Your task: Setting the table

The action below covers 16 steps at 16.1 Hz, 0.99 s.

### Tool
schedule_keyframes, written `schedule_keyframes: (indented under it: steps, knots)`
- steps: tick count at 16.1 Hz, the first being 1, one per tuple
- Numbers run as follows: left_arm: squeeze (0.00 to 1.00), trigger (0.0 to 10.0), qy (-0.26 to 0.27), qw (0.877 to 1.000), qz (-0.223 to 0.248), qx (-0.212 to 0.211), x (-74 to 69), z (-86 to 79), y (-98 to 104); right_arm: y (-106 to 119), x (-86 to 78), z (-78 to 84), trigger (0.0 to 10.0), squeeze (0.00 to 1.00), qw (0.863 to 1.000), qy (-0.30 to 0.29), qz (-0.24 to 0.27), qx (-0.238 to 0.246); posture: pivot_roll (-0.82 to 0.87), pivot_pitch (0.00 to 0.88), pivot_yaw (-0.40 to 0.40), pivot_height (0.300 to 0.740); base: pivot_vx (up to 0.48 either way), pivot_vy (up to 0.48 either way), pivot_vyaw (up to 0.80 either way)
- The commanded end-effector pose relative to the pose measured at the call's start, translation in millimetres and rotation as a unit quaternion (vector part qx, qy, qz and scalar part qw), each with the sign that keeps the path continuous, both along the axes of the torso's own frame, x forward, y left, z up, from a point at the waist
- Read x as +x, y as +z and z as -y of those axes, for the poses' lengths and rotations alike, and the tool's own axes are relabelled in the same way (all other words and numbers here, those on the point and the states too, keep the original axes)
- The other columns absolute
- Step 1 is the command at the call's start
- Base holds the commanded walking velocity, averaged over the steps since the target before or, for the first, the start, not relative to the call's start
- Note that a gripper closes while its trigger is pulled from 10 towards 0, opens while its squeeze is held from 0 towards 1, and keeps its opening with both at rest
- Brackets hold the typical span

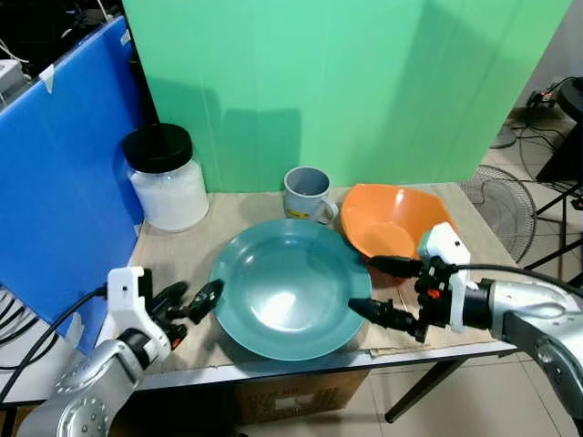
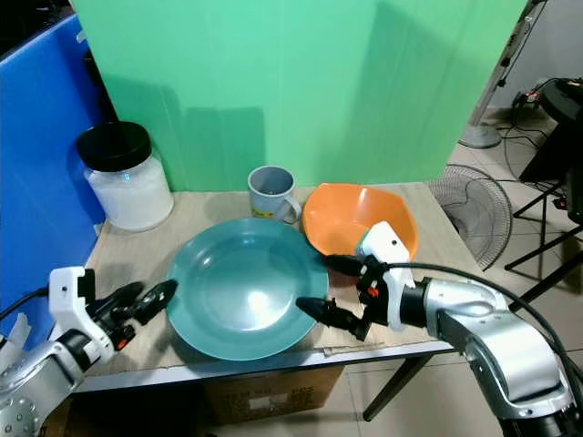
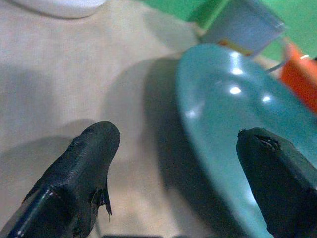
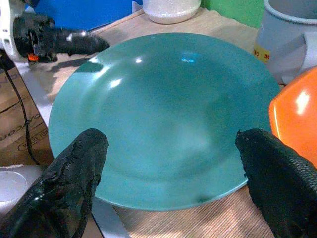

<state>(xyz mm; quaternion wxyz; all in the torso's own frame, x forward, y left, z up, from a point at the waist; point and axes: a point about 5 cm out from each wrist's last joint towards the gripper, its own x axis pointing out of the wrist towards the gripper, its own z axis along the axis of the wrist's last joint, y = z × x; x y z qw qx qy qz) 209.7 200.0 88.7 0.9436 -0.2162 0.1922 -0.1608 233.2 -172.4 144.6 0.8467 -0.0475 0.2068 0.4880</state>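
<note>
A big teal plate (image 1: 287, 289) sits in the lower middle of the frame, on the near part of the table (image 1: 228, 211), its front rim close to the table's front edge. Just behind it, a little right of centre, stands a grey mug (image 1: 306, 194) with its handle turned toward the right. Right of the mug an orange bowl (image 1: 392, 219) rests tilted, its near edge just beside the plate's upper right rim. Off in the upper left, at the table's back corner, is a glass jar (image 1: 165, 176) with a black lid and white contents, up against a blue panel (image 1: 55, 173). A green backdrop (image 1: 346, 82) fills the top of the frame.

The left claw (image 1: 189, 303) is at the lower left, released, its two fingers spread and pointing at the plate's left rim, the tips just short of it. The right claw (image 1: 381, 289) comes in from the lower right, also released, fingers wide apart over the plate's right edge: one finger lies near the orange bowl, the other over the plate's near right rim.
</note>
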Motion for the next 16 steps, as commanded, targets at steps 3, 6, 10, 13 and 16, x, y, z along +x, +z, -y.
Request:
schedule_keyframes:
  steps: [3,6,10,13,16]
  knots:
    - [0.0,10.0,-0.058,0.997,-0.017,-0.038,2.6,14.2,-7.7,-3.3,1.1,-4.5,10.0,0.0,1.0,0.016,0.011,-0.013,-0.08,0.0,-0.013,0.74,0.0,0.0,0.0]
    - [0.0,10.0,-0.057,0.996,-0.063,-0.007,6.3,13.9,-21.1,-4.9,3.0,-5.2,10.0,0.0,0.999,0.019,0.024,-0.022,-0.08,0.0,-0.003,0.74,0.0,0.0,0.0]
    - [0.0,10.0,-0.04,0.997,-0.045,-0.055,15.6,12.6,-14.1,-7.4,1.9,-6.0,10.0,0.0,0.999,0.021,0.025,-0.02,-0.08,0.0,0.002,0.74,0.0,0.0,0.0]
    - [0.0,3.2,-0.06,0.994,-0.048,-0.076,23.6,20.0,-16.9,-8.8,1.9,-9.9,10.0,0.0,0.999,0.028,0.027,-0.016,-0.08,0.0,0.009,0.74,0.0,0.0,0.0]
    - [0.0,0.0,-0.062,0.994,-0.042,-0.082,27.4,21.4,-13.6,-7.8,2.1,-8.8,10.0,0.0,0.999,0.029,0.031,-0.016,-0.08,0.0,0.013,0.74,0.0,0.0,0.0]
